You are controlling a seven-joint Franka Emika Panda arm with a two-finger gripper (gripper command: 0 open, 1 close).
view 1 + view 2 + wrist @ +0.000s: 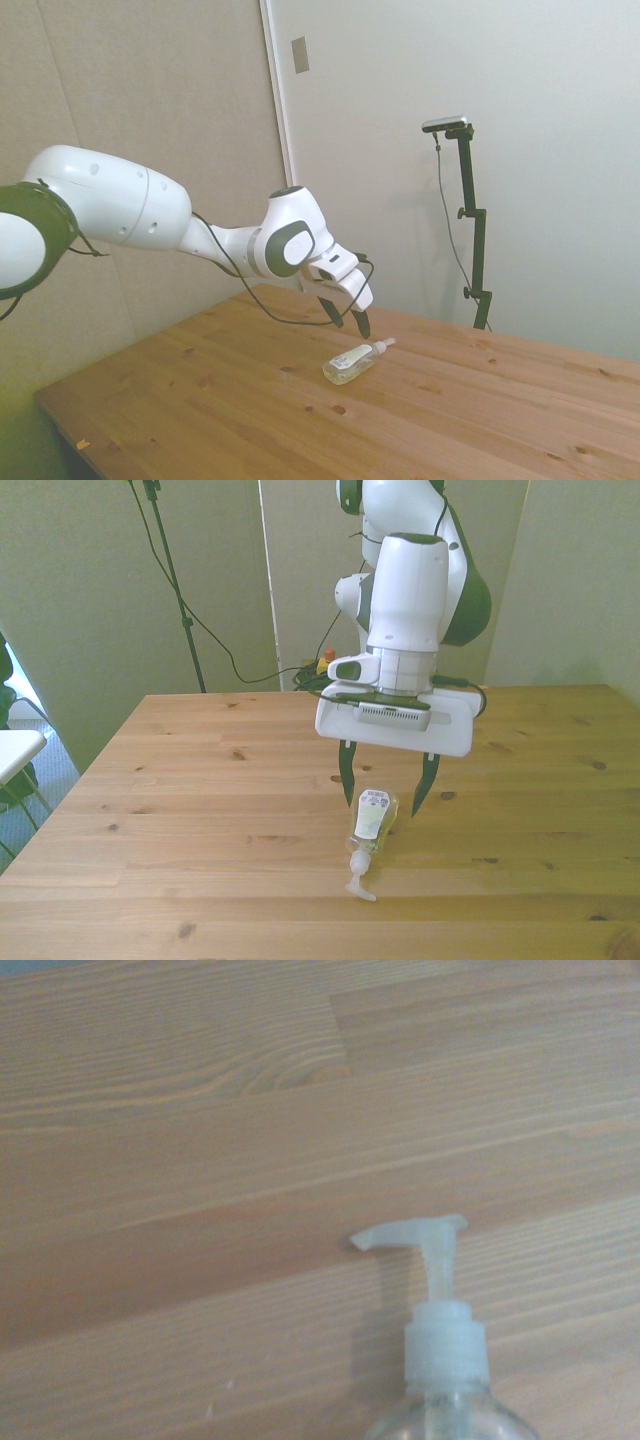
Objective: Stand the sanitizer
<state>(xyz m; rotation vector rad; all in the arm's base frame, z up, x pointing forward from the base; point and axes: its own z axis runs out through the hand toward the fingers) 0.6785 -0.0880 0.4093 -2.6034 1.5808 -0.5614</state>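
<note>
The sanitizer [371, 822] lies on its side on the wooden surface [200, 780] — roughly midway between the side edges, nozzle cap [432, 1260] pointing toward the near edge in the front view. The end effector [388, 782] hovers just above the bottle's body, fingers spread apart — one on either side, touching nothing.

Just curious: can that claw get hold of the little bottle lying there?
Probably yes. The claw hangs open just above the sanitizer, one finger on either side, with nothing between them.
</note>
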